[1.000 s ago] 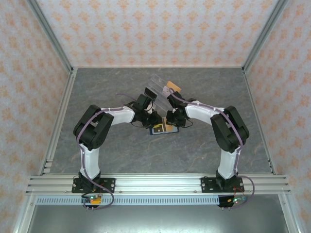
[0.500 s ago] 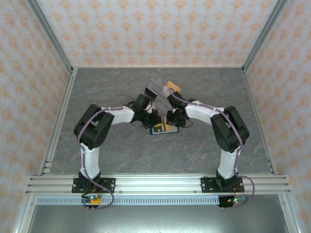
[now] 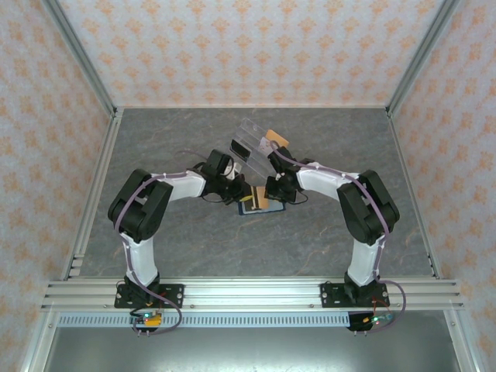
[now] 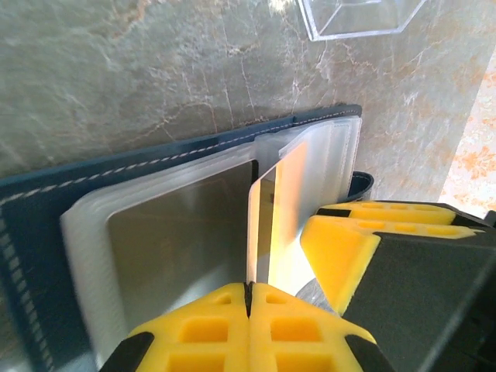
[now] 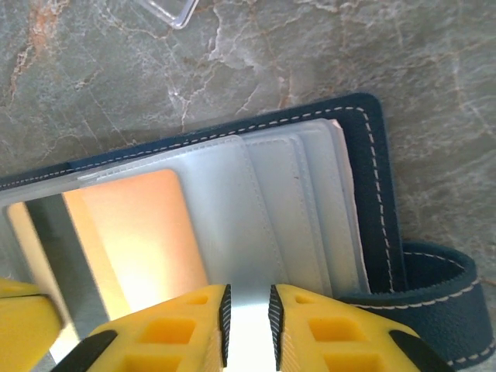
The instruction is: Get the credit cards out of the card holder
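- Left gripper (image 4: 249, 288): the yellow fingers are pressed together on one upright translucent sleeve leaf (image 4: 263, 217) of the small navy-blue book-style card holder (image 4: 31, 256). The holder lies open near the middle of the grey marbled table (image 3: 178, 240).
- Orange-tan rectangular plastic credit card (image 5: 139, 225): it sits inside a pocket, just left of the right gripper's fingers. Its long axis appears to run towards them.
- Right gripper (image 5: 248, 314): the fingers are open at the near edge of a translucent pocket (image 5: 232, 194). This arm is judged nearer to the card.
- Navy clasp tab (image 5: 434, 310): it lies at the holder's right end.
- Clear acrylic box (image 3: 252, 143): it stands towards the far edge, so the open room for moving is towards the near edge.
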Robot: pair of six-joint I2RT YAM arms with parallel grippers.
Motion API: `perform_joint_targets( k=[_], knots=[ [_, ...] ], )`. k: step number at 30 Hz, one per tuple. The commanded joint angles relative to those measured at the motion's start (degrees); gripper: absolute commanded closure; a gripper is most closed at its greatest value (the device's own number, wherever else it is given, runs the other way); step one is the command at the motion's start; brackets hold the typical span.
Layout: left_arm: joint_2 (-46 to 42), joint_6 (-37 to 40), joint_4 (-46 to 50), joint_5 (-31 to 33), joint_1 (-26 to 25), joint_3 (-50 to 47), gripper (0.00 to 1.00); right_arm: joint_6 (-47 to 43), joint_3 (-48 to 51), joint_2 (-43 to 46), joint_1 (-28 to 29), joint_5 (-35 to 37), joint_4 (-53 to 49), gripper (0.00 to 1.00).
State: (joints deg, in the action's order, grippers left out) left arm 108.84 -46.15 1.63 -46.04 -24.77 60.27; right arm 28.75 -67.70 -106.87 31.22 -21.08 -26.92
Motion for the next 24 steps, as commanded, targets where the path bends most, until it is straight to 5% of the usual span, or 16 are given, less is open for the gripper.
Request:
perform_joint_targets(
  k=[1,11,24],
  knots=[
    [-2.7,2.2,2.5,1.2,0.7,-0.9,1.0,0.7,1.2,1.2,-0.8,1.2,-1.8,0.76],
    [-8.8,6.0,9.7,3.6,2.9,-1.9,1.0,0.3,2.2,6.2,-2.1,-5.6,4.6,0.68],
    [-17.6,2.1,6.0,0.5,3.9,-1.9,1.0,6.9,7.4,8.4,-6.9,-30.6,27.0,0.33]
  ],
)
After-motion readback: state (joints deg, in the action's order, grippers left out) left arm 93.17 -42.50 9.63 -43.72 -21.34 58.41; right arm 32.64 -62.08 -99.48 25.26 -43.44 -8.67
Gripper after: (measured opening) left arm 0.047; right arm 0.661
